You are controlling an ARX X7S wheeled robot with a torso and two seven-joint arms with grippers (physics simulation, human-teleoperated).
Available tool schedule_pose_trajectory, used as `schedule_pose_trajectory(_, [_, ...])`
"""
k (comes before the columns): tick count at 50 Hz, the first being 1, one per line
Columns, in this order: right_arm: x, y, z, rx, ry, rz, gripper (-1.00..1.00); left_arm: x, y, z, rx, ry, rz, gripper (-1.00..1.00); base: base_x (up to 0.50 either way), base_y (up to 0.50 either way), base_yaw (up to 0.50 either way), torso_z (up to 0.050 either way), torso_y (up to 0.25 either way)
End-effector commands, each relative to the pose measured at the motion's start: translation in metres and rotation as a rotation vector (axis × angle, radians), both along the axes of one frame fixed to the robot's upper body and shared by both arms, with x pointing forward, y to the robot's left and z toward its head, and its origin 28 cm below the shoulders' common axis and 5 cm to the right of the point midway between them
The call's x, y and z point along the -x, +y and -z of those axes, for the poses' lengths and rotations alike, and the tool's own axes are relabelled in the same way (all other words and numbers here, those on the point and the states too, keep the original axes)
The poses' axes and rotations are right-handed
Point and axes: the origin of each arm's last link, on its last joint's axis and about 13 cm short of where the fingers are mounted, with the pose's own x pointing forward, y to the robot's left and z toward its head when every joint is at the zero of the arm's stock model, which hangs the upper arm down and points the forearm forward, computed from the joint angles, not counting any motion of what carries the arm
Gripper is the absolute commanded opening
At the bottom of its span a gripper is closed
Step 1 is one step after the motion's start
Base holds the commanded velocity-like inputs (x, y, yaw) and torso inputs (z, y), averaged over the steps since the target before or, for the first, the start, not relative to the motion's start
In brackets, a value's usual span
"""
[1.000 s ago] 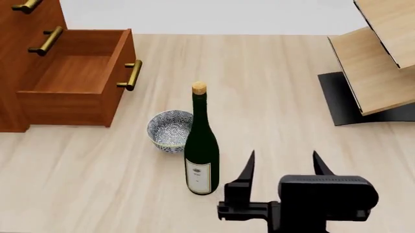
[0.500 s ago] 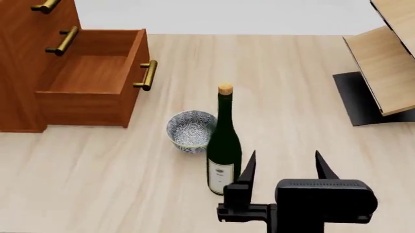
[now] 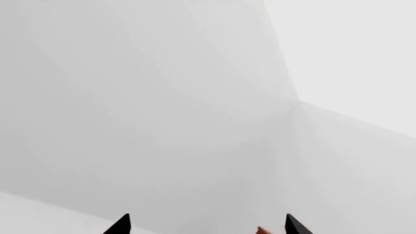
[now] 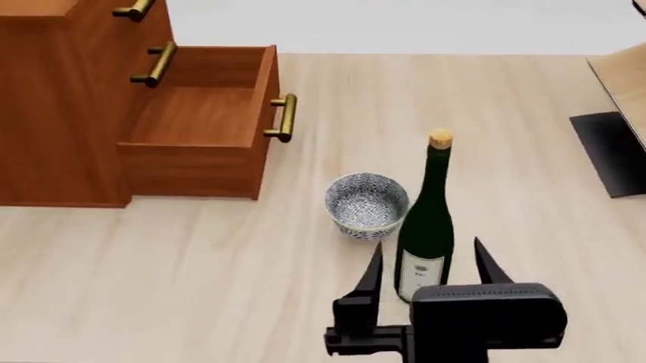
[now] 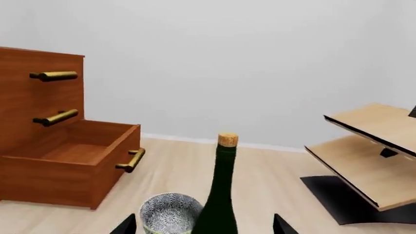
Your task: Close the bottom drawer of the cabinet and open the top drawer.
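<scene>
The bottom drawer (image 4: 197, 125) juts open upper left of the empty, spread right gripper (image 4: 426, 265) — left gripper (image 3: 204, 226) apparently open too.

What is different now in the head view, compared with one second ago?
The view has swung left: the cabinet, bowl and wine bottle all shifted right in the picture, and the wooden rack has almost left it. The bottom drawer stays pulled out, the top drawer closed. The right gripper stays open, holding nothing.
</scene>
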Motion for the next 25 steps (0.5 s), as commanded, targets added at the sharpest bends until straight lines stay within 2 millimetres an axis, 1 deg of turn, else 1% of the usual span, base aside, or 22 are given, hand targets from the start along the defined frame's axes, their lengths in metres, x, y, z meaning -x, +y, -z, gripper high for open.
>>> schedule_pose_trajectory(1, [0.000, 0.001, 0.001, 0.009, -0.005, -0.026, 1.00, 0.000, -0.001, -0.003, -0.012, 0.005, 0.003, 1.00, 0.00, 0.31, 0.00, 0.000, 0.000])
schedule_pose_trajectory(3, [0.002, 0.002, 0.002, 0.007, -0.013, -0.045, 1.00, 0.000, -0.001, 0.003, -0.010, 0.007, -0.002, 1.00, 0.00, 0.31, 0.00, 0.000, 0.000])
schedule_pose_trajectory(4, [0.002, 0.002, 0.001, 0.006, -0.015, -0.048, 1.00, 0.000, -0.001, -0.004, -0.010, 0.007, -0.003, 1.00, 0.00, 0.30, 0.00, 0.000, 0.000])
schedule_pose_trajectory(5, [0.002, 0.002, 0.001, 0.005, -0.016, -0.048, 1.00, 0.000, 0.000, 0.000, -0.010, 0.007, -0.003, 1.00, 0.00, 0.31, 0.00, 0.000, 0.000])
schedule_pose_trajectory(6, [0.002, 0.002, 0.001, 0.004, -0.016, -0.048, 1.00, -0.001, 0.000, -0.003, -0.011, 0.006, -0.003, 1.00, 0.00, 0.30, 0.00, 0.000, 0.000])
schedule_pose_trajectory(10, [0.002, 0.002, 0.000, 0.005, -0.020, -0.052, 1.00, 0.000, -0.001, 0.005, -0.012, 0.006, -0.002, 1.00, 0.00, 0.31, 0.00, 0.000, 0.000])
schedule_pose_trajectory(14, [0.003, 0.002, 0.000, 0.000, -0.022, -0.052, 1.00, 0.000, -0.001, 0.003, -0.013, 0.006, -0.001, 1.00, 0.02, 0.31, 0.00, 0.000, 0.000])
schedule_pose_trajectory(15, [0.002, 0.002, -0.001, -0.002, -0.023, -0.053, 1.00, 0.000, -0.001, -0.005, -0.014, 0.007, -0.001, 1.00, 0.04, 0.31, 0.00, 0.000, 0.000])
schedule_pose_trajectory(16, [0.002, 0.002, -0.001, -0.005, -0.023, -0.054, 1.00, 0.000, -0.001, -0.002, -0.014, 0.007, -0.001, 1.00, 0.04, 0.31, 0.00, 0.000, 0.000])
schedule_pose_trajectory(20, [0.002, 0.002, -0.001, -0.006, -0.024, -0.055, 1.00, -0.001, 0.000, -0.006, -0.012, 0.009, -0.001, 1.00, 0.06, 0.31, 0.00, 0.000, 0.000])
schedule_pose_trajectory(21, [0.002, 0.002, -0.001, -0.013, -0.025, -0.054, 1.00, 0.000, -0.001, 0.001, -0.012, 0.008, 0.000, 1.00, 0.06, 0.31, 0.00, 0.000, 0.000])
schedule_pose_trajectory(23, [0.002, 0.002, -0.001, -0.008, -0.025, -0.052, 1.00, 0.000, -0.001, 0.004, -0.013, 0.010, 0.001, 1.00, 0.07, 0.31, 0.00, 0.000, 0.000])
schedule_pose_trajectory(24, [0.002, 0.002, -0.001, -0.009, -0.026, -0.052, 1.00, 0.000, -0.001, 0.003, -0.013, 0.010, 0.001, 1.00, 0.07, 0.30, 0.00, 0.000, 0.000])
schedule_pose_trajectory(25, [0.002, 0.002, -0.001, -0.011, -0.026, -0.053, 1.00, 0.001, -0.001, -0.003, -0.013, 0.010, 0.001, 1.00, 0.07, 0.30, 0.00, 0.000, 0.000])
